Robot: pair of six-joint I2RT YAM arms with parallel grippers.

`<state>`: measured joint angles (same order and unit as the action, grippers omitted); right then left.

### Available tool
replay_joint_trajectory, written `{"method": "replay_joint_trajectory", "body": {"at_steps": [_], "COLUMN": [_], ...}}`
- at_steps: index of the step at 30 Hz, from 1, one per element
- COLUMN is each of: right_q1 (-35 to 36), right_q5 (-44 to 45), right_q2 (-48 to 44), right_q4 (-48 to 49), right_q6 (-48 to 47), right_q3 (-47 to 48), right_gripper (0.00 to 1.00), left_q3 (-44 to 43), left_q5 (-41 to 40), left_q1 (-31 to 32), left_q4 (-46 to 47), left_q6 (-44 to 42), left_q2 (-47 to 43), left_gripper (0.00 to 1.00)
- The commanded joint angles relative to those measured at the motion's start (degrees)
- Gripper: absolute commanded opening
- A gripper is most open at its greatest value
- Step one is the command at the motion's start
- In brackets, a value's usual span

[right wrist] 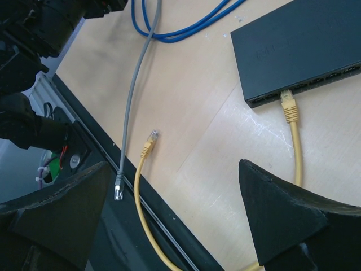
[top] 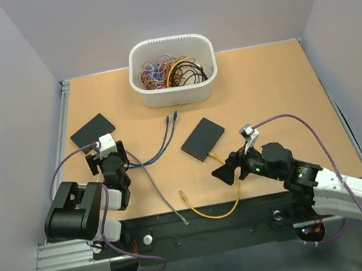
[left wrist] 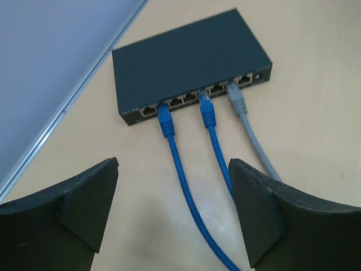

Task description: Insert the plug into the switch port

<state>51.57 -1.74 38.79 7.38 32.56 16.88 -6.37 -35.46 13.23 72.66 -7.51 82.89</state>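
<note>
Both arms are sitting low over the desk (top: 262,79), and the landmark here is the central switch box (top: 203,138), lying flat in the middle of the wood. The yellow cable (top: 216,214) is already running out of that box's near edge with 1 end seated in a socket, visible in the right wrist view (right wrist: 288,103). Its free end, the plug (top: 183,194), is lying loose on the desk, down and to the left of the central switch box, close to the black base rail (top: 205,233). The right wrist view is showing it too (right wrist: 151,137), clear tip up, with the grey cable's connector (right wrist: 118,191) resting just beside it on the rail. The open sockets along the box edge, the switch port row (right wrist: 338,73), are sitting to the right of the seated yellow connector.

The right pincer (top: 229,167) is hovering just off the near right corner of the central switch box, jaws spread wide, holding nothing. The left pincer (top: 107,164) is well to the left of that box, jaws also spread wide and empty, facing a second switch box (left wrist: 189,62) with 2 blue cables (left wrist: 169,135) and 1 grey cable (left wrist: 242,113) plugged in. Beyond the central box, a white bin (top: 177,94) of tangled wires is sitting at the far side.
</note>
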Motion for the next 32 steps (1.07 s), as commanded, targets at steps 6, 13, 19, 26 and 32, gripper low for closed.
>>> {"method": "replay_joint_trajectory", "body": {"at_steps": [6, 13, 19, 26, 32], "right_q1": [0.5, 0.5, 0.5, 0.5, 0.5], "right_q5": [3.0, 5.8, 9.1, 13.7, 14.0], "right_q2": [1.8, 0.3, -2.5, -3.2, -3.1], "right_q4": [1.0, 0.6, 0.7, 0.8, 1.4], "right_q6": [-0.7, 2.4, 4.2, 5.6, 5.8], "right_q3": [2.1, 2.2, 1.8, 2.4, 2.5], "right_gripper": [1.00, 1.00, 1.00, 1.00, 1.00], "left_q3": [-5.0, -5.0, -5.1, -5.1, -5.1], "left_q5": [7.5, 6.9, 7.2, 7.2, 7.2], "left_q1": [-3.7, -3.7, -3.7, -3.7, -3.7], "left_q4": [23.2, 23.2, 23.2, 23.2, 23.3], "left_q6": [2.5, 2.1, 2.1, 2.1, 2.1], "left_q2": [1.1, 1.8, 1.8, 1.8, 1.7], "left_gripper": [0.88, 0.99, 0.99, 0.99, 0.99]}}
